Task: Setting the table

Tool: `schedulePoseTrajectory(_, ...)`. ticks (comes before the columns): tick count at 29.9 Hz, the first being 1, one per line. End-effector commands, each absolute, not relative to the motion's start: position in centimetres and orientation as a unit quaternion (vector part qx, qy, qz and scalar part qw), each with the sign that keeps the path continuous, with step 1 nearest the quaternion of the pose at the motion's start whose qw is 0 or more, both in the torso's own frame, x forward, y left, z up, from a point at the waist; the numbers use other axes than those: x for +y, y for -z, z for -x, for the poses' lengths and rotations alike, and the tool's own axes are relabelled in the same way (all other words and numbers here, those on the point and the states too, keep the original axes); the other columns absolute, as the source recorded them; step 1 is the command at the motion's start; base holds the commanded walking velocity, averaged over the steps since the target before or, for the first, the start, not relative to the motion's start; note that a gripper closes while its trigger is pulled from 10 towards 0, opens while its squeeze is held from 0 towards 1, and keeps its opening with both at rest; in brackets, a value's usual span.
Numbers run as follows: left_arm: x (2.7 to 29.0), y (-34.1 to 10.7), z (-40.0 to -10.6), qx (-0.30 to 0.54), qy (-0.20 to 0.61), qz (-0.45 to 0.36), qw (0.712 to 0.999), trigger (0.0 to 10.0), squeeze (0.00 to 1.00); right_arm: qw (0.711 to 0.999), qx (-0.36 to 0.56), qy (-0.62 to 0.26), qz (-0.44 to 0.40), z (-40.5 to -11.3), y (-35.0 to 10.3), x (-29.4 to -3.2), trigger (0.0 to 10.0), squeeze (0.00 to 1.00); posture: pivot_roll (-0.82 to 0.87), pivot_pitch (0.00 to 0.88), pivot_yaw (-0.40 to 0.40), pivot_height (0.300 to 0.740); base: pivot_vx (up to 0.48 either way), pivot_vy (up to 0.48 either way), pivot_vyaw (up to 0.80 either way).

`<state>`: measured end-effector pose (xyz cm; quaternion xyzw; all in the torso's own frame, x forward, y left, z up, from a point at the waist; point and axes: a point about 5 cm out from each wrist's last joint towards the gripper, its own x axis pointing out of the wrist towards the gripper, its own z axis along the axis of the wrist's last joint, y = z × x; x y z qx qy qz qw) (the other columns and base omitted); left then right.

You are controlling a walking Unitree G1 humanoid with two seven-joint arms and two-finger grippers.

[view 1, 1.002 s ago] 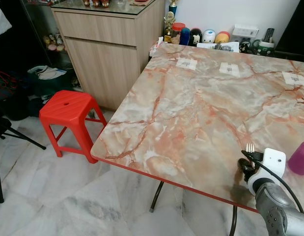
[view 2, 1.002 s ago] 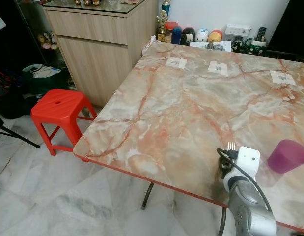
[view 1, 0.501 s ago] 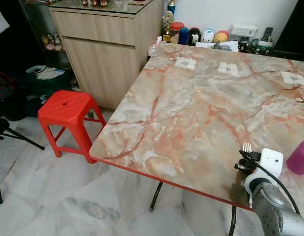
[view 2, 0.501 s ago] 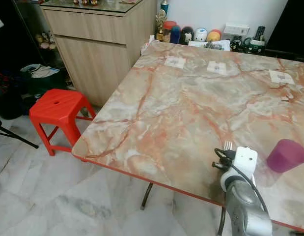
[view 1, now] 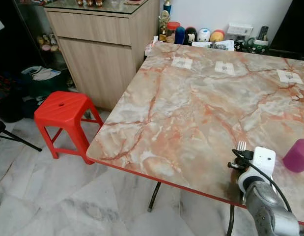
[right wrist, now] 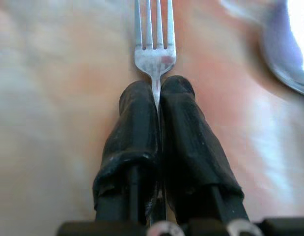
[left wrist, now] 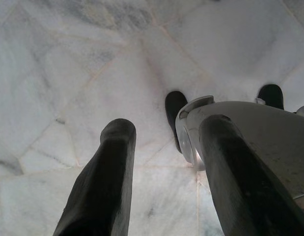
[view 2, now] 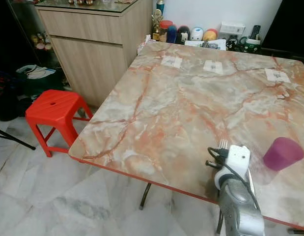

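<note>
My right gripper [right wrist: 156, 91] is shut on a silver fork [right wrist: 154, 46], whose tines stick out past the fingertips. In the left eye view the fork [view 1: 241, 146] is held just above the marble table [view 1: 191, 113] near its front right edge. A purple cup [view 1: 299, 155] stands on the table right of the gripper. My left gripper [left wrist: 164, 132] hangs open over the white floor tiles, with nothing between its fingers.
A red plastic stool [view 1: 62, 109] stands on the floor left of the table. A wooden cabinet [view 1: 100, 44] is at the back left. Small figurines and jars [view 1: 193, 34] line the table's far edge, with paper tags [view 1: 224, 68] on the tabletop.
The view has shifted slightly as the camera moved. My right gripper with the fork has kept its place over the table's front right part.
</note>
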<state>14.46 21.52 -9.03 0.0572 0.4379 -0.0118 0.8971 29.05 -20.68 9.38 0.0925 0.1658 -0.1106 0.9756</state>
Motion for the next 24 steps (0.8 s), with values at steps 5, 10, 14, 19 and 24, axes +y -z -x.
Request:
schedulePoseTrajectory(5,21.1,9.6,-13.4,0.463,0.022,-0.055,0.884,10.0,0.0,0.993,0.065,0.074,-0.06,-29.6,-13.1,-19.3,10.0,0.0,-0.03,0.126,-0.012,0.74,0.0,0.0,0.0)
schedulePoseTrajectory(10,21.1,9.6,-13.3,0.464,0.025,-0.056,0.884,10.0,0.0,0.998,0.01,0.047,-0.039,-29.0,-15.0,-18.1,10.0,0.0,-0.04,0.104,-0.007,0.74,0.0,0.0,0.0)
schedulePoseTrajectory(14,21.1,9.6,-13.4,0.463,0.025,-0.059,0.884,10.0,0.0,0.999,-0.037,-0.004,-0.003,-28.7,-16.3,-16.5,10.0,0.0,-0.05,0.09,-0.009,0.74,0.0,0.0,0.0)
schedulePoseTrajectory(19,21.2,9.5,-13.6,0.458,0.017,-0.051,0.887,10.0,0.0,0.998,-0.047,-0.026,-0.014,-28.5,-16.3,-15.5,10.0,0.0,-0.05,0.084,-0.013,0.74,0.0,0.0,0.0)
schedulePoseTrajectory(24,21.1,9.5,-13.7,0.458,0.015,-0.048,0.888,10.0,0.0,0.998,-0.066,-0.024,-0.005,-28.6,-17.0,-15.2,10.0,0.0,-0.04,0.09,-0.021,0.74,0.0,0.0,0.0)
